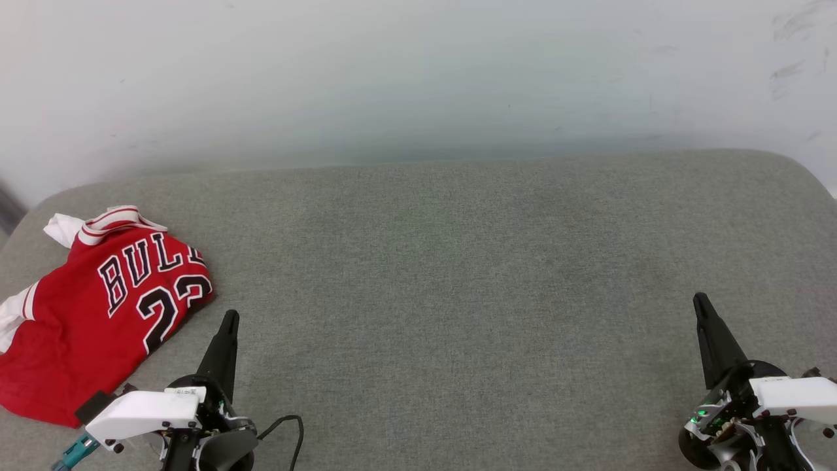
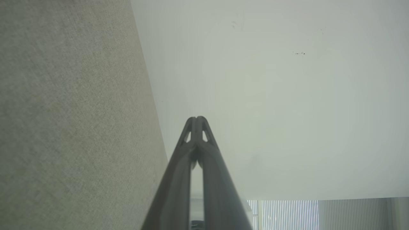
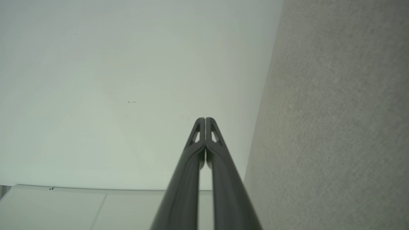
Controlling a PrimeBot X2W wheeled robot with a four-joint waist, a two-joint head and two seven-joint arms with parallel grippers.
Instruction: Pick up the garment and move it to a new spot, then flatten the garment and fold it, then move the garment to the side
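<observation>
The garment [image 1: 98, 314], a red jersey with white sleeves and black "BULLS" and 23 lettering, lies folded over itself at the left end of the grey surface [image 1: 458, 275], front side up. My left gripper [image 1: 229, 318] hangs just to the right of the jersey's lower edge, apart from it, tips pressed together and holding nothing; its shut tips [image 2: 196, 118] point toward the pale wall. My right gripper [image 1: 700, 299] is far off at the lower right, also shut and empty, its closed tips [image 3: 204, 119] aimed at the wall.
The grey fabric surface has rounded far corners and ends at a pale wall [image 1: 418, 72]. A black cable [image 1: 288, 428] loops beside my left wrist. A slatted blind [image 2: 287, 214] shows low in the left wrist view.
</observation>
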